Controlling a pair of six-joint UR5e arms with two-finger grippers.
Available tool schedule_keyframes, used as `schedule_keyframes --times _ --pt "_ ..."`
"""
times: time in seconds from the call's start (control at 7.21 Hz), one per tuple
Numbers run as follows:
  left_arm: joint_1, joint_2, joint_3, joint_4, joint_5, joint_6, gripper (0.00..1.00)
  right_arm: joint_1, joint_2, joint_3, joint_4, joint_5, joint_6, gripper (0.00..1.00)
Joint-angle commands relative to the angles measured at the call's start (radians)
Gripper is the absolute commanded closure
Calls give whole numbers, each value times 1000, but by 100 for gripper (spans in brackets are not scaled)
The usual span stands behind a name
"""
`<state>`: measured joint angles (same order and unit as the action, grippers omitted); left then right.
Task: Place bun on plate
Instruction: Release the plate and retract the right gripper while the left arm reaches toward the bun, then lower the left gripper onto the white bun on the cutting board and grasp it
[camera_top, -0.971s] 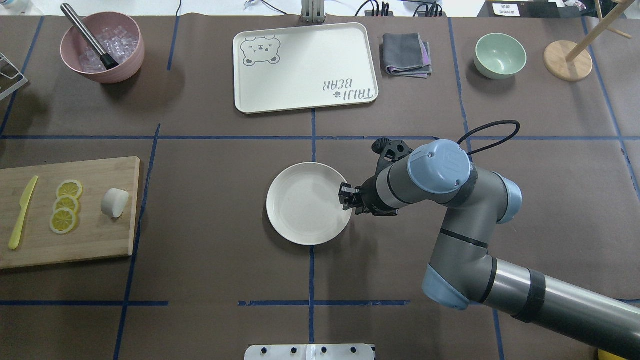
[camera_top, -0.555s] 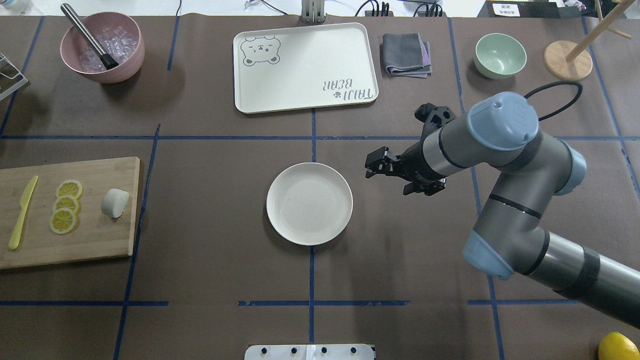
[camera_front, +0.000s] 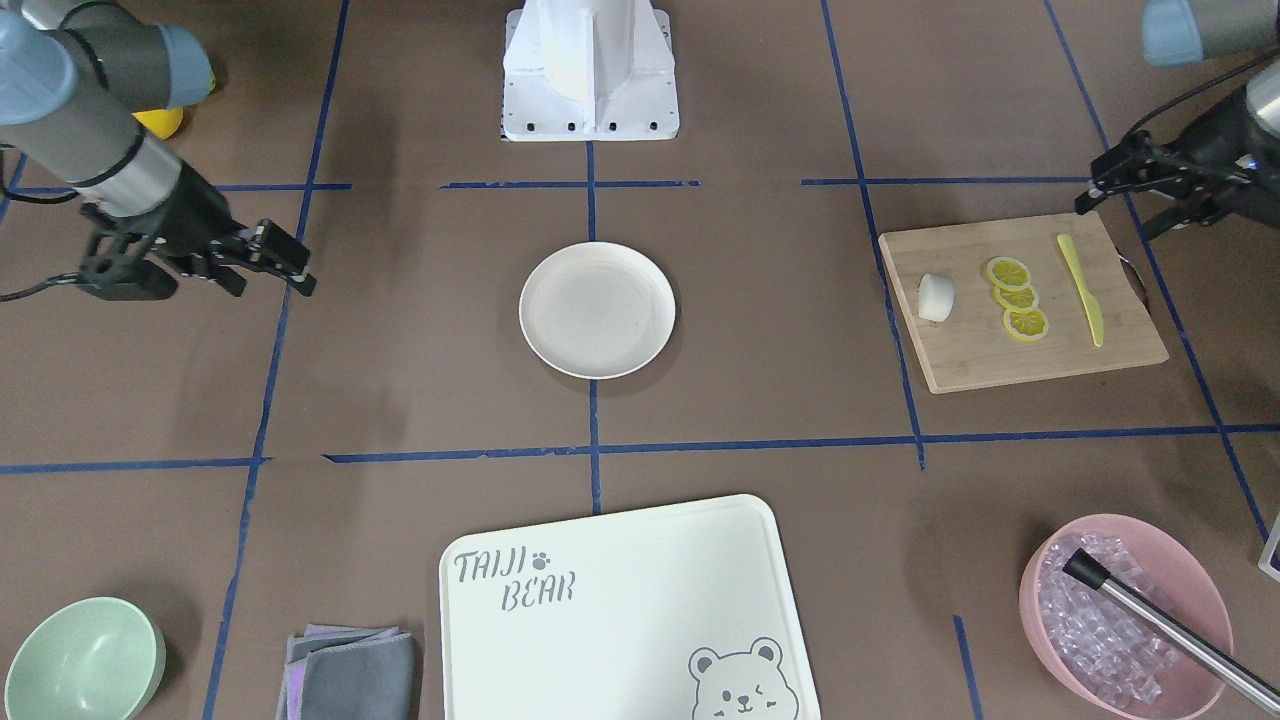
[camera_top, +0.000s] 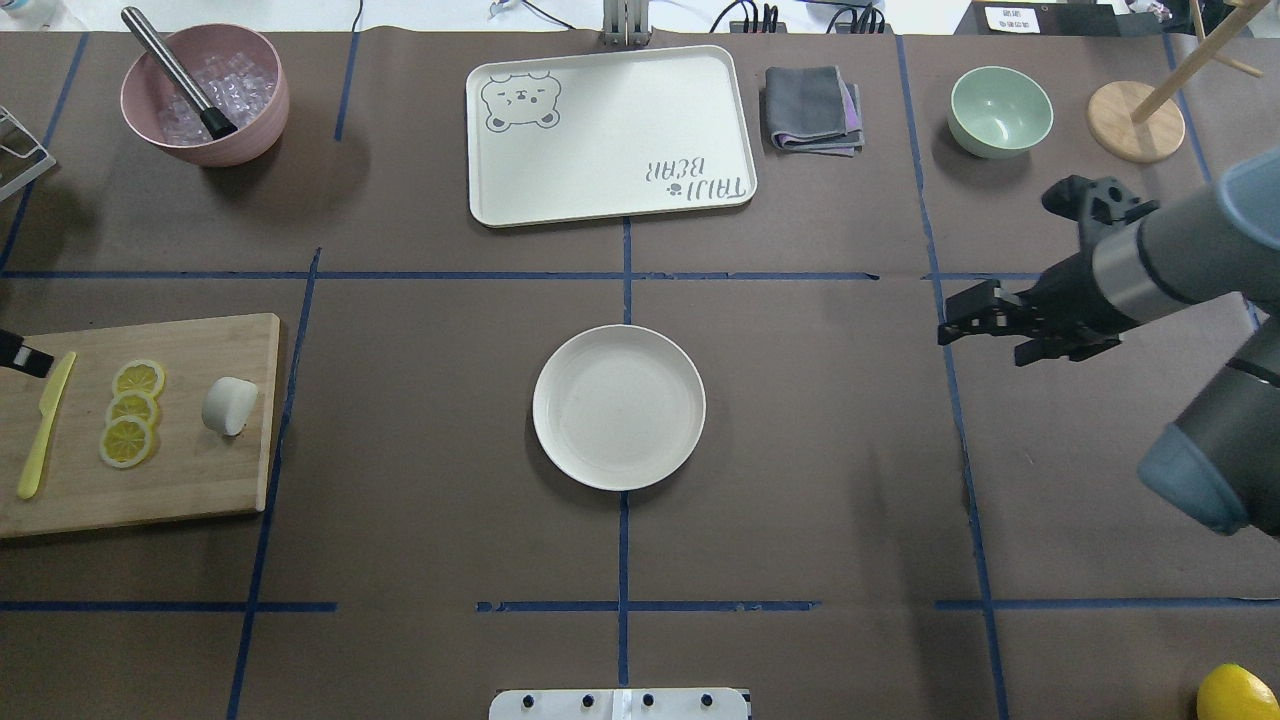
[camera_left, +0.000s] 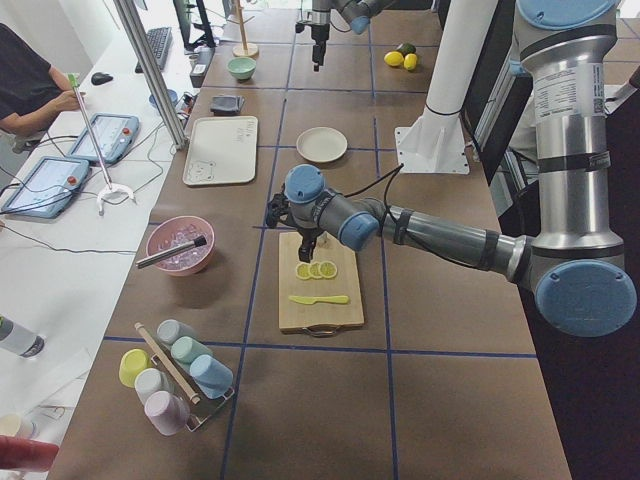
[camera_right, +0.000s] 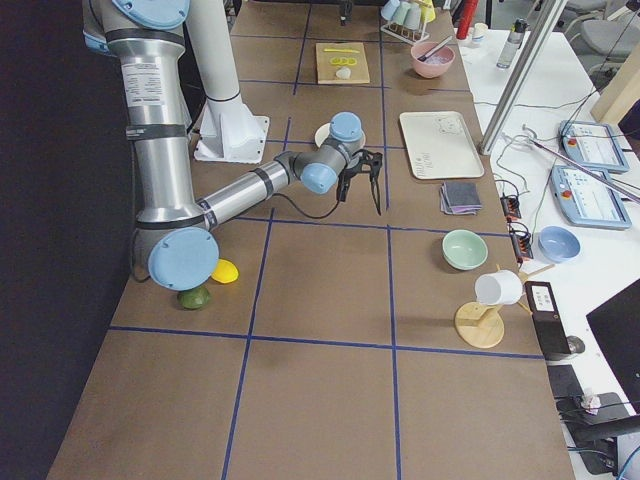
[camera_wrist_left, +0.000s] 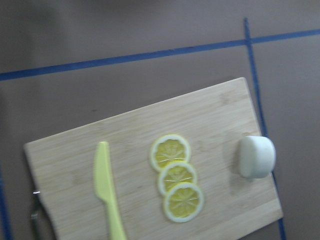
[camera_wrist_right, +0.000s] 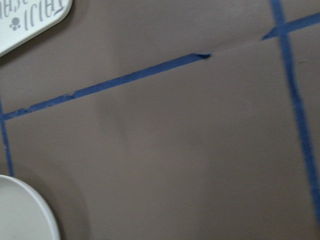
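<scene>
The white bun (camera_top: 229, 405) lies on its side on the wooden cutting board (camera_top: 150, 495), near the board's right edge; the left wrist view has the bun (camera_wrist_left: 256, 156) beside the lemon slices (camera_wrist_left: 176, 177). The empty cream plate (camera_top: 560, 440) sits at the table's middle. My left gripper (camera_front: 1095, 182) hovers open over the board's outer corner, well apart from the bun (camera_front: 936, 297); only one fingertip (camera_top: 24, 358) of it shows at the overhead view's left edge. My right gripper (camera_top: 958, 318) hangs open and empty far to the right of the plate (camera_front: 560, 345).
A yellow plastic knife (camera_top: 45, 425) and three lemon slices (camera_top: 130, 412) share the board. Along the far edge stand a pink ice bowl (camera_top: 205, 95), a bear-printed tray (camera_top: 610, 135), a folded grey cloth (camera_top: 812, 108), a green bowl (camera_top: 1000, 110) and a wooden stand (camera_top: 1135, 120). A lemon (camera_top: 1235, 692) lies near right.
My right gripper has let go at the plate's right rim and drawn back far to the right. A fingertip of my left gripper has come in at the left edge. The plate stays put.
</scene>
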<state>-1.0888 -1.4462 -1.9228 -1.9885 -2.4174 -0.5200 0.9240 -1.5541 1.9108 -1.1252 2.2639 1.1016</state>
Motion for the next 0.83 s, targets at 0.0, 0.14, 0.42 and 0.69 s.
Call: schedule_keyframes --times 0.0,0.14,0.42,0.69 --pt "200 -96 27 -88 176 -153 0 171 -154 -4 -1 94 -312 0" --pt "236 -115 47 -87 219 -155 0 229 -203 -19 -7 97 -445 0" --pt "286 -125 91 -87 340 -153 0 275 -215 -32 -68 98 -563 0" --pt "316 -158 137 -85 377 -214 0 286 -216 -33 -91 97 -597 0"
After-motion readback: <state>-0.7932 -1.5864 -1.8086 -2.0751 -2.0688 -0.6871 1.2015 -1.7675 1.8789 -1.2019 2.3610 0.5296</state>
